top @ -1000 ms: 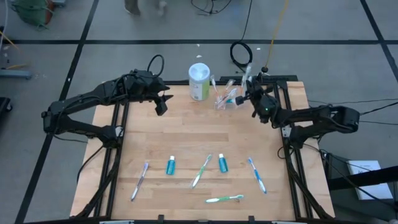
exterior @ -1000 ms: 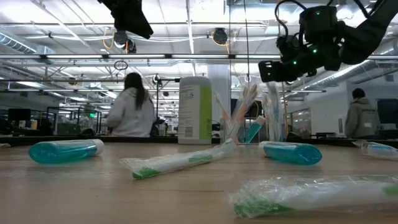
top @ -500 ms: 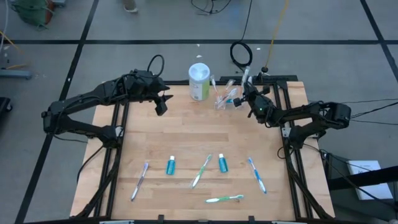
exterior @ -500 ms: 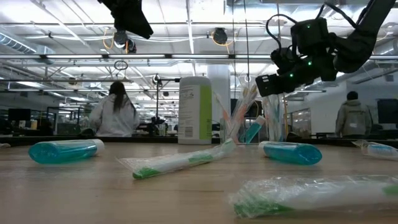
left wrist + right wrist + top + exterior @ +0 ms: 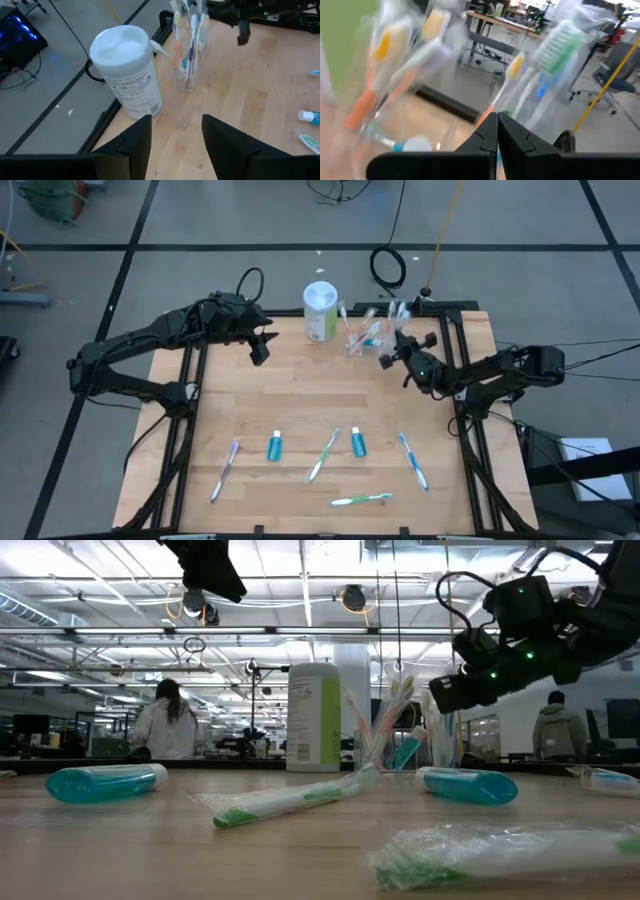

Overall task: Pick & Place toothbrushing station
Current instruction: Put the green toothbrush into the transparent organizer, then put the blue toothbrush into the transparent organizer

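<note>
**Wooden counter, clear holder at the back edge**

Wood planks form the counter (image 5: pixel 300 400), the largest thing here. The left arm's pincer (image 5: pixel 260 348) hovers over the back left part, jaws standing partly open and empty. The right arm's pincer (image 5: pixel 388 360) hangs just beside the holder, jaws pressed together, gripping a wrapped toothbrush. A tall white cylindrical canister with a green label (image 5: pixel 320 310) stands at the back edge. Just beside it sits the small clear plastic toothbrushing station (image 5: pixel 364 338), upright, with toothbrushes in its slots.
</note>
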{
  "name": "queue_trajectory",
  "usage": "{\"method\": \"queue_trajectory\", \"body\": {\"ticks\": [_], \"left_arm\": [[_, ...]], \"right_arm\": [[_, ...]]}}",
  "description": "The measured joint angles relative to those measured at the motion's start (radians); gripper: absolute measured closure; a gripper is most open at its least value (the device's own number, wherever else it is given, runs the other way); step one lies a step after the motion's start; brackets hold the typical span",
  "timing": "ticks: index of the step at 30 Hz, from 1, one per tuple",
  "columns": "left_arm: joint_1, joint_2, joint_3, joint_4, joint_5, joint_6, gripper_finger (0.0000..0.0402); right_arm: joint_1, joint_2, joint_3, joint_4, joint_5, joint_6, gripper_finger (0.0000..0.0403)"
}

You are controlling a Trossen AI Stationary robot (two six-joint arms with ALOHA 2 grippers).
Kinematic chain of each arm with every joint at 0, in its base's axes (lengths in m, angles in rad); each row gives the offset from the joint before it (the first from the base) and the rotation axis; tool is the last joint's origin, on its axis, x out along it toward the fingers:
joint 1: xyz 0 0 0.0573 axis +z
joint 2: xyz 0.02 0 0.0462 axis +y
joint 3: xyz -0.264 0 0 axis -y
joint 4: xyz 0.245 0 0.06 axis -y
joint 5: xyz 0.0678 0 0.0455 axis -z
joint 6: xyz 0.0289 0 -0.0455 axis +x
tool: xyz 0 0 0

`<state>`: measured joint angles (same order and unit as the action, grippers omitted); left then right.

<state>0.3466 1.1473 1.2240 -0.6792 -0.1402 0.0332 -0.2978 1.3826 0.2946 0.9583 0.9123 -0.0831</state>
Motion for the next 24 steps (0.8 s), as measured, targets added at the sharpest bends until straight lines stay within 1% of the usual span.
{"method": "queue_trajectory", "body": {"ticks": [2,7,11,14,18,21,24], "left_arm": [[0.0,0.0,0.0,0.0,0.0,-0.012,0.0225],[0.0,0.0,0.0,0.0,0.004,-0.021,0.0224],[-0.007,0.0,0.0,0.0,0.01,-0.056,0.0224],[-0.02,0.0,0.0,0.0,0.01,-0.072,0.0224],[-0.042,0.0,0.0,0.0,0.011,-0.085,0.0225],[-0.058,0.0,0.0,0.0,0.012,-0.09,0.0225],[-0.076,0.0,0.0,0.0,0.012,-0.092,0.0225]], "right_arm": [[0.014,0.0,-0.018,0.002,-0.003,0.019,0.0403],[0.034,-0.001,-0.049,0.003,-0.08,0.041,0.0403],[0.045,-0.004,-0.05,0.001,-0.078,0.079,0.039],[0.055,-0.026,-0.05,-0.014,-0.079,0.079,0.0366],[0.081,-0.074,-0.051,-0.086,-0.079,0.087,0.0323],[0.108,-0.12,-0.051,-0.178,-0.079,0.141,0.0289],[0.145,-0.176,-0.051,-0.317,-0.096,0.189,0.0258]]}}
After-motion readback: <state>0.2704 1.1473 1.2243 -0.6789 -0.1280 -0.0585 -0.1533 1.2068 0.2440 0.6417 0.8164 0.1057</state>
